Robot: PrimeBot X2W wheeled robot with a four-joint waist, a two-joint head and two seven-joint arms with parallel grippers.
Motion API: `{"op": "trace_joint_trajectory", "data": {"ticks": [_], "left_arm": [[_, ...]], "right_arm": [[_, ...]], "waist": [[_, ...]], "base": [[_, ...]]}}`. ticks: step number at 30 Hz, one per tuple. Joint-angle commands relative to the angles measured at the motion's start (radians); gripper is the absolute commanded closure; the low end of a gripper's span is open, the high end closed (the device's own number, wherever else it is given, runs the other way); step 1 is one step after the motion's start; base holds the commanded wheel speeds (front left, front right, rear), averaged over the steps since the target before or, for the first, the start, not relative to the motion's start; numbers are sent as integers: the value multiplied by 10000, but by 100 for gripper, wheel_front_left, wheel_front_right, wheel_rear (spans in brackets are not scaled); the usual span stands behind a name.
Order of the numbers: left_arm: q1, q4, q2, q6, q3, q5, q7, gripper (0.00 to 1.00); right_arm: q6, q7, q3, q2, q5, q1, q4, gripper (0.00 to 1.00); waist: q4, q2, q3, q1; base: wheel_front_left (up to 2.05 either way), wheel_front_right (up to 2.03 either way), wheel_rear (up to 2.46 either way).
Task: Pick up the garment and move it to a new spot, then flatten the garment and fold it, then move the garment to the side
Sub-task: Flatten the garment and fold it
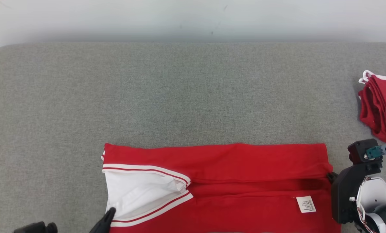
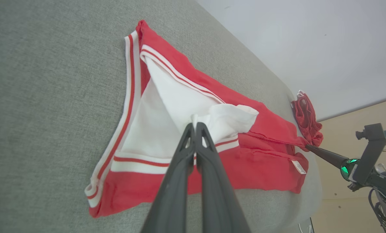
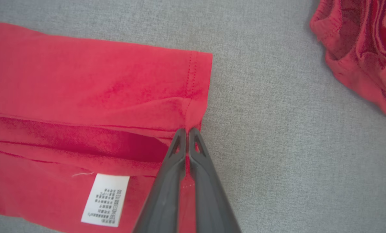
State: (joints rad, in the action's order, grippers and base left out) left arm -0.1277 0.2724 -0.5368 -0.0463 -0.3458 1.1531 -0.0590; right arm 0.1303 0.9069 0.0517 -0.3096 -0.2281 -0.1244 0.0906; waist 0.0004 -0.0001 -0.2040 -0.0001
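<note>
The garment (image 1: 244, 181) lies folded lengthwise at the near edge of the grey cushion (image 1: 180, 97). Its white sleeve (image 1: 137, 191) with striped trim is at the left and a small white label (image 1: 306, 204) at the right. My left gripper (image 1: 110, 214) is shut, tips on the sleeve's left edge; in the left wrist view the white sleeve cloth (image 2: 225, 119) bunches at the fingertips (image 2: 194, 125). My right gripper (image 1: 330, 176) is shut on the garment's right hem. In the right wrist view the red cloth (image 3: 115, 87) puckers at the gripper's tips (image 3: 187, 131).
A second red garment (image 1: 380, 110) lies bunched at the cushion's far right edge, and appears in the right wrist view (image 3: 358, 48) close to the hem. A pale wall (image 1: 193, 19) runs behind the cushion.
</note>
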Motion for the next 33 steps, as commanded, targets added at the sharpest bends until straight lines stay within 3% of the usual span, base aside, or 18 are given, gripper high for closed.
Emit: {"op": "trace_joint_trajectory", "data": {"ticks": [1, 11, 12, 13, 14, 20, 26, 30, 33], "left_arm": [[-173, -92, 79, 26, -64, -49, -20, 100], [-13, -1111, 93, -266, -589, -571, -211, 100], [71, -1223, 79, -351, -582, -707, -140, 100], [123, -1306, 111, -390, -587, -827, -67, 77], [138, -1471, 101, -491, -642, -981, -58, 0], [661, -1997, 87, -862, -825, -2686, 1199, 0], [1100, -2376, 346, -1510, -678, -4246, 2804, 0], [1283, -2317, 789, -1824, -335, -5251, 3224, 0], [1382, -1878, 1334, -1782, 385, -5995, 3253, 0]], "right_arm": [[2, 83, 24, 36, 52, 180, 71, 100], [2, 214, 157, 158, 357, 489, 97, 100], [2, 123, 201, 193, 377, 472, 99, 57], [2, 136, 273, 277, 376, 480, 16, 0], [2, 220, 277, 356, 381, 537, -32, 0], [2, -31, 773, 748, 480, 514, 165, 0], [2, -802, 1891, 1703, 313, 650, 627, 0], [2, -1556, 2717, 2312, 308, 902, 901, 0], [2, -2059, 2974, 2552, 203, 1126, 853, 0]], "waist": [[59, 1, 84, 1], [101, 1, 355, 1], [97, 1, 367, 1], [92, 1, 386, 1], [89, 1, 406, 1], [118, 1, 462, 1], [263, 1, 633, 1], [395, 1, 826, 1], [474, 1, 930, 1]], "base": [[0, 0, 0], [0, 0, 0], [0, 0, 0], [0, 0, 0], [0, 0, 0], [0, 0, 0], [0, 0, 0], [0, 0, 0], [0, 0, 0]]}}
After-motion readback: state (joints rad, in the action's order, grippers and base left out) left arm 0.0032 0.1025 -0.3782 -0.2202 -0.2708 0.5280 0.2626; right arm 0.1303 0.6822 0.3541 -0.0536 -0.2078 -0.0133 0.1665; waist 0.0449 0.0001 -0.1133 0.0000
